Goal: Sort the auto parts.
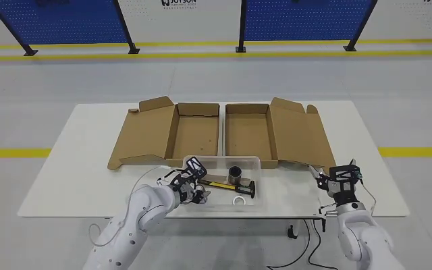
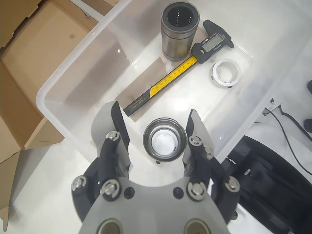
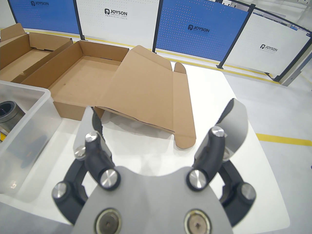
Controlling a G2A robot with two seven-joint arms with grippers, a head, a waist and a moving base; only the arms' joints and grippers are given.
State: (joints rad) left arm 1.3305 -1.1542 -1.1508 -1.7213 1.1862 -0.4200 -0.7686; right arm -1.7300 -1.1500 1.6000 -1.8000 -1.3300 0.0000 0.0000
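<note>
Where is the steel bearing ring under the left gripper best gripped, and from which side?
I would grip the bearing ring across its outer rim, coming from straight above: it lies flat on the clear bin floor, bore up, and the open left gripper straddles it.

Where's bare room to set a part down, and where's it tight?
Free: floors of the left cardboard box and right cardboard box, and table beyond their flaps. Crowded: clear bin, holding linear bearing, caliper, white ring and steel ring under the left gripper.
</note>
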